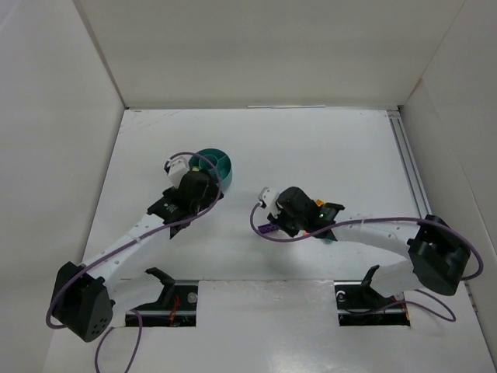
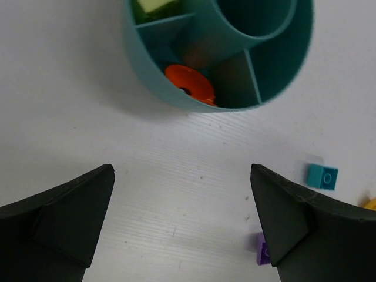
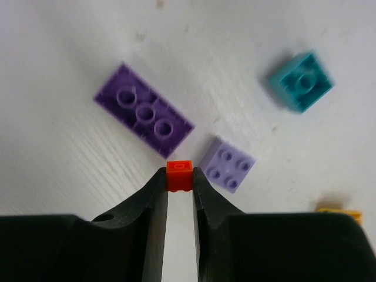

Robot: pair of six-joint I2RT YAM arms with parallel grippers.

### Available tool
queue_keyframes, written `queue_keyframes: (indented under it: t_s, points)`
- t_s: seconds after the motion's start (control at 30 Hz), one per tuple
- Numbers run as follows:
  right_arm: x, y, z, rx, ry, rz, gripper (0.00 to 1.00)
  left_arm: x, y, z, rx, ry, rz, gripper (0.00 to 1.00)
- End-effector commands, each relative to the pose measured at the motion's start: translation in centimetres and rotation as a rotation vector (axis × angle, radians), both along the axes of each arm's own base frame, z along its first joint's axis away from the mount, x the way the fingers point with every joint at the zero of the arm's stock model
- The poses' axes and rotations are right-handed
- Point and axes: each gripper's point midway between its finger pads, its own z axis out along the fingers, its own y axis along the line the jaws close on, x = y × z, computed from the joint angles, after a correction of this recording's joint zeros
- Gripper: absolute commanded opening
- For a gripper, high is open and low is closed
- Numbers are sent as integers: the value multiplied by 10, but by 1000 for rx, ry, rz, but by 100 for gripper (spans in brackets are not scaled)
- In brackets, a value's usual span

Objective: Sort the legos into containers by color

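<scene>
Where dish [image 2: 140, 61] divides: orange disc [image 2: 189, 85], yellow piece [image 2: 155, 8], separate compartments.

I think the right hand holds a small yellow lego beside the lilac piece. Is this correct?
Not quite. The small lego in the right hand is orange, not yellow; it is beside the lilac piece. The right wrist view shows it.

Bright even light, soft shadows; tool fingers sharp, table slightly blurred in wrist views.

Five legos [image 3: 144, 116] outside, two more inside the one dish [image 2: 136, 56].
</scene>
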Motion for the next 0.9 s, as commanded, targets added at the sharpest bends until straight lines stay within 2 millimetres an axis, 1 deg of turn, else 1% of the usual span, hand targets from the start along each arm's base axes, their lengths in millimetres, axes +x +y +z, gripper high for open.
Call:
queue_keyframes:
  t_s: [0.0,0.03,0.07,0.1,0.13,0.17,0.2,0.23,0.27,0.3,0.37,0.4,0.47,0.5,0.53,0.63,0.7,0.73,0.77,0.87]
  points:
    - [29,38,64,112,-167,60,12,-5,34,9,-37,2,232,100]
    - [38,50,85,134,-217,75,12,-8,38,9,-49,-6,253,100]
    - [47,55,88,112,-243,86,12,-7,42,14,-67,-23,279,100]
    - [54,60,95,110,-266,89,12,-10,47,11,-60,-23,296,100]
    - [60,67,102,112,-286,101,11,-14,50,16,-89,-35,328,100]
    - [73,83,118,124,-321,117,11,-16,51,16,-93,-40,328,100]
    - [79,90,125,129,-337,125,11,-16,53,21,-99,-57,334,100]
    - [84,100,133,146,-357,141,11,-17,59,21,-85,-73,352,100]
    - [95,114,157,188,-401,141,11,-20,63,24,-99,-84,376,100]
    - [103,124,150,175,-391,143,11,-21,66,23,-91,-83,391,100]
    - [114,142,156,188,-405,157,11,-23,75,23,-76,-86,422,100]
    - [122,158,156,198,-398,171,11,-25,76,21,-67,-77,422,100]
    - [132,172,157,214,-396,160,11,-25,78,22,-68,-84,436,100]
    - [139,182,171,240,-410,151,11,-26,78,21,-61,-77,436,100]
    - [143,189,155,224,-381,145,11,-26,78,19,-55,-70,436,100]
    - [154,205,152,234,-367,130,11,-26,78,19,-55,-70,436,100]
    - [157,211,148,241,-346,114,11,-26,78,19,-55,-70,436,100]
    - [160,215,152,245,-350,113,11,-26,78,19,-55,-70,436,100]
    - [160,219,144,246,-331,115,11,-27,79,15,-49,-64,436,100]
    - [160,225,140,261,-312,112,11,-25,78,17,-56,-71,436,100]
